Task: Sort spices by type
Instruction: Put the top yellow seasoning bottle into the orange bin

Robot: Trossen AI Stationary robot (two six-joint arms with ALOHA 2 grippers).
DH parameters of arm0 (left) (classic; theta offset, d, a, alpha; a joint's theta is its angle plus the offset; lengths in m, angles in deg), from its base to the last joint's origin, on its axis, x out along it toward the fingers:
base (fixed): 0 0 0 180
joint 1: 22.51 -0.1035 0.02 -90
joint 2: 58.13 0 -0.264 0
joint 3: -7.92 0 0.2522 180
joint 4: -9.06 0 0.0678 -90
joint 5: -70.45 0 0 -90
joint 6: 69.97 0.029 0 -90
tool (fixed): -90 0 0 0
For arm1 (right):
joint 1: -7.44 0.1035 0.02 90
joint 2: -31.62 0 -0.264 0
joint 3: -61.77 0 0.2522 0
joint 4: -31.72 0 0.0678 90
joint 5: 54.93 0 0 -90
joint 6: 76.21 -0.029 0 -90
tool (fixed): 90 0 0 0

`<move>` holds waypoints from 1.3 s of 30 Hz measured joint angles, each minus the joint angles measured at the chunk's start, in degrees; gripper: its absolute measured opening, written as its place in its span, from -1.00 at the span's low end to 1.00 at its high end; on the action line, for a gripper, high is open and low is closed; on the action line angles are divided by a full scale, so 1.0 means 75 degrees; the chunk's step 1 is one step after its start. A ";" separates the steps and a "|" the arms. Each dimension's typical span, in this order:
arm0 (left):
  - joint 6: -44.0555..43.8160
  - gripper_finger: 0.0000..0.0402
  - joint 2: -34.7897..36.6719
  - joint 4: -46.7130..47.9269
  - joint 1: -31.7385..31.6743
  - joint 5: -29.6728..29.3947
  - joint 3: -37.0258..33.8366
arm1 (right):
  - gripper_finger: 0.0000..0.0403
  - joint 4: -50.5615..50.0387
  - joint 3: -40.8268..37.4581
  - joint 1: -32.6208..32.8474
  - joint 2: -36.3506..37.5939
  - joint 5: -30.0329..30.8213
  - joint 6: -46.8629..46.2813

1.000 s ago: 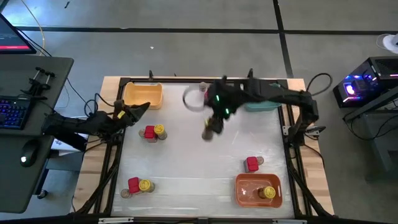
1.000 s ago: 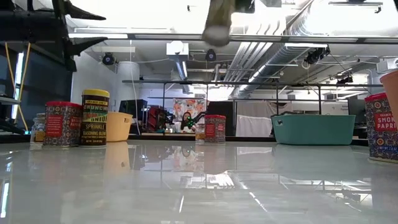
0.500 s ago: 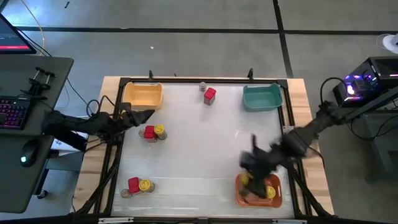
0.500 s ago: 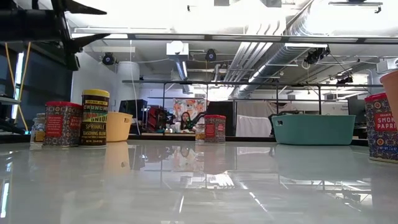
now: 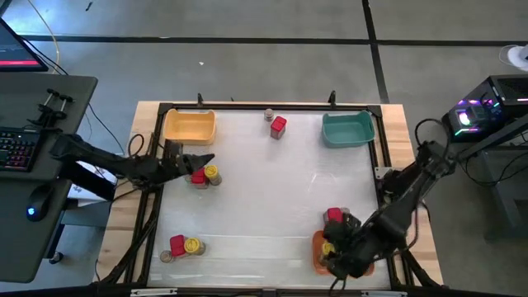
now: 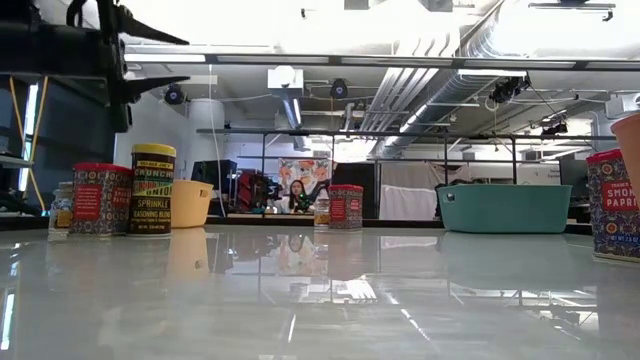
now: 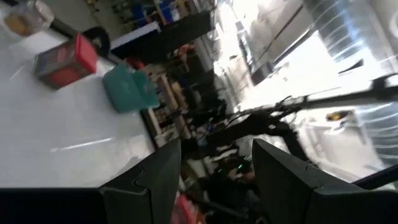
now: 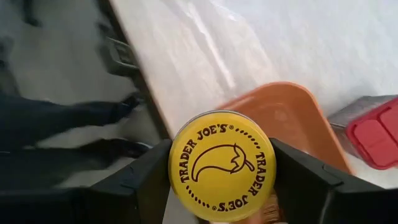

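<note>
My right gripper (image 5: 337,247) is at the near-right corner, over the orange bin (image 5: 317,247), shut on a yellow-lidded jar (image 8: 222,163). A red tin (image 5: 333,216) stands just beyond the bin. My left gripper (image 5: 206,160) hangs open above the table (image 6: 180,62), beside a red tin (image 5: 197,176) and a yellow-lidded jar (image 5: 212,173). Another red tin (image 5: 176,245) and yellow-lidded jar (image 5: 192,245) stand near the left corner. A small tan jar (image 5: 268,115) and a red tin (image 5: 279,125) stand by the far edge. My right gripper holds the yellow-lidded jar at its top, the lid's rim (image 8: 177,163) pinched between the two fingers. The fingers come from above, pointing down. The jar stays upright over the orange bin (image 8: 292,118). The lid hides its base, so whether it rests in the bin does not show.
A yellow bin (image 5: 190,126) sits at the far-left corner and a teal bin (image 5: 347,129) at the far-right. The middle of the white table (image 5: 272,198) is bare. A desk with a keyboard stands left of the table, and equipment stands to its right.
My right gripper has swung from the table's far middle to the near-right corner, carrying a jar, and now hangs over the orange bin. My left gripper has crept toward the right, closer to the red tin and yellow-lidded jar, still open.
</note>
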 joint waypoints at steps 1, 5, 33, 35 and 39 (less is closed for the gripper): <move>-0.0068 -0.07 -0.0105 -0.0003 0.0043 0.0037 0.0000 | 0.16 -0.0066 0.0000 -0.0020 -0.0161 -0.0093 0.0083; -0.0271 -0.07 -0.0425 -0.0013 0.0201 0.0181 0.0000 | 0.16 -0.0111 -0.0003 -0.0029 -0.0680 -0.0294 0.0076; -0.0474 -0.07 -0.0580 -0.0176 0.0671 0.0180 0.0000 | 0.23 -0.0280 -0.0683 0.0706 -0.1119 -0.0107 -0.1633; -0.0475 -0.07 -0.0580 -0.0173 0.0671 0.0180 0.0000 | 0.25 -0.0283 -0.0685 0.0694 -0.1119 -0.0122 -0.1634; -0.0475 -0.07 -0.0580 -0.0173 0.0671 0.0177 0.0000 | 0.26 -0.0328 -0.0685 0.0691 -0.1119 -0.0128 -0.1563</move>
